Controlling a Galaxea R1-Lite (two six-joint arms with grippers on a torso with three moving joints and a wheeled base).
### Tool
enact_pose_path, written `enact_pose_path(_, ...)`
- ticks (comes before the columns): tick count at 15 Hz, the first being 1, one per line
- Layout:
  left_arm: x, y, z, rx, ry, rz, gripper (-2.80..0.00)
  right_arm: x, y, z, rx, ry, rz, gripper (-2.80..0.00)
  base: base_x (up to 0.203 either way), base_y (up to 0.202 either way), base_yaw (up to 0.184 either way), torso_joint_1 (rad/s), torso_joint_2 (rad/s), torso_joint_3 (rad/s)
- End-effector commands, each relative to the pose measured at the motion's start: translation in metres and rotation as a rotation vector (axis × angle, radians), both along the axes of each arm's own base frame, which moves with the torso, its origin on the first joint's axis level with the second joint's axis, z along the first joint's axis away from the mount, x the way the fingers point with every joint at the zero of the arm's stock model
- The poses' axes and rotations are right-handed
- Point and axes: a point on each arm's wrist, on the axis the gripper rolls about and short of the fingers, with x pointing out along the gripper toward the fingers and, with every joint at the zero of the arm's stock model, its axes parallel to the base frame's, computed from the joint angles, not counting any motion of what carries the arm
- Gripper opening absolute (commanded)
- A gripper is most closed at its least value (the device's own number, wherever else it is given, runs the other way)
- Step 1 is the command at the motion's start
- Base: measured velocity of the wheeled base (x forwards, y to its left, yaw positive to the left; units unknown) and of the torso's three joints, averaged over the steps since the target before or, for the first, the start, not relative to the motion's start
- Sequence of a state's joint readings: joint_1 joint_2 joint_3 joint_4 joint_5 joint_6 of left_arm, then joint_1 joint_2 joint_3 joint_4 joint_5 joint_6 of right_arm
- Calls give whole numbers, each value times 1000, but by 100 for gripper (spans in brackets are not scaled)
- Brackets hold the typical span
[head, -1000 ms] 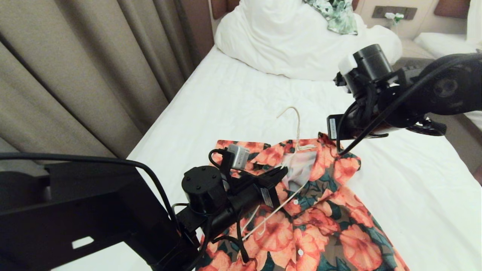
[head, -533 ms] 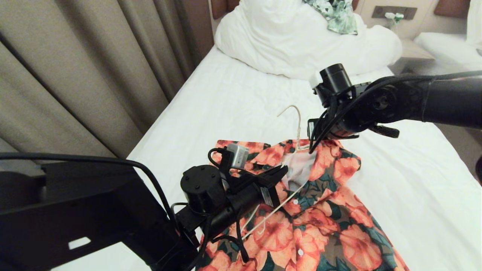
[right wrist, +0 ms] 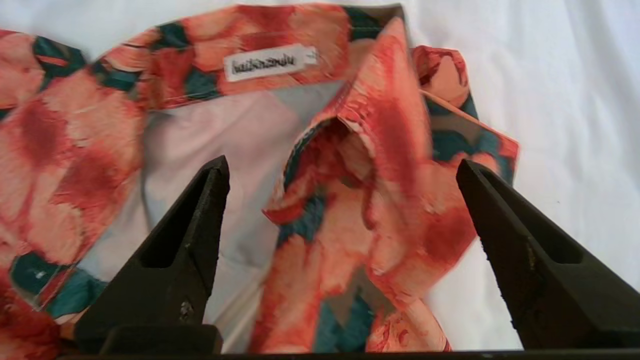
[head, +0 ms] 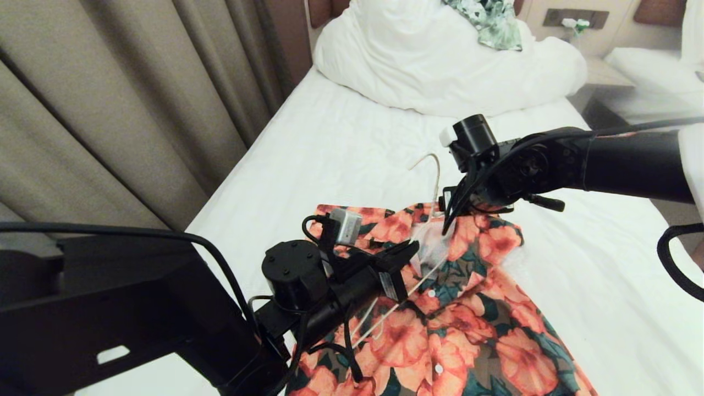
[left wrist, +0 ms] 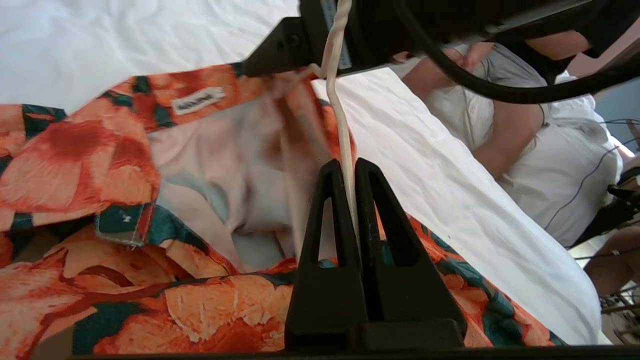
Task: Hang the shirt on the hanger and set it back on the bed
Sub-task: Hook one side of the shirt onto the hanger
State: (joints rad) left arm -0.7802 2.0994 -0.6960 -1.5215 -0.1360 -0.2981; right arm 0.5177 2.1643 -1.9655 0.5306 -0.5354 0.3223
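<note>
The flowered shirt (head: 467,319) lies front up on the bed (head: 341,148), its collar open. The cream wire hanger (head: 434,170) is held up over the shirt, hook pointing toward the pillow and one wire arm running down over the front. My left gripper (left wrist: 348,167) is shut on the hanger (left wrist: 344,125) wire, just above the shirt (left wrist: 100,150) by the open neck. My right gripper (right wrist: 342,167) hovers open over the collar (right wrist: 390,125) on the shirt's right side. Nothing is between its fingers (right wrist: 210,200). The neck label (right wrist: 265,62) shows inside the collar.
A white duvet and pillow (head: 440,60) are heaped at the head of the bed, with a green leaf-print garment (head: 489,19) on top. Curtains (head: 110,99) hang along the left side. A second bed (head: 649,66) stands at the right. A person (left wrist: 550,150) sits beside the bed.
My right arm has swung left and down to the shirt's collar, and its fingers have spread wider. The left gripper and the hanger have stayed put.
</note>
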Motion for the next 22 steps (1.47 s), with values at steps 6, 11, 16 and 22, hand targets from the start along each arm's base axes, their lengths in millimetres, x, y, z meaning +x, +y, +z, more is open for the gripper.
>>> enact_pose_path(6, 0, 1, 2, -10, -9, 2, -280, 8, -8, -7, -26, 7, -47, 0, 0, 0, 0, 0, 0, 0)
enact_pose_path(11, 0, 1, 2, -10, -8, 2, -280, 9, -10, -6, -25, 3, -51, -280, 0, 0, 0, 0, 0, 0)
enact_pose_path(16, 0, 0, 1, -6, -5, 0, -280, 11, -16, -3, -24, -6, -63, -280, 0, 0, 0, 0, 0, 0)
enact_pose_path(22, 0, -1, -3, 2, 4, -3, -280, -3, -25, 25, -3, -61, -59, -280, 0, 0, 0, 0, 0, 0)
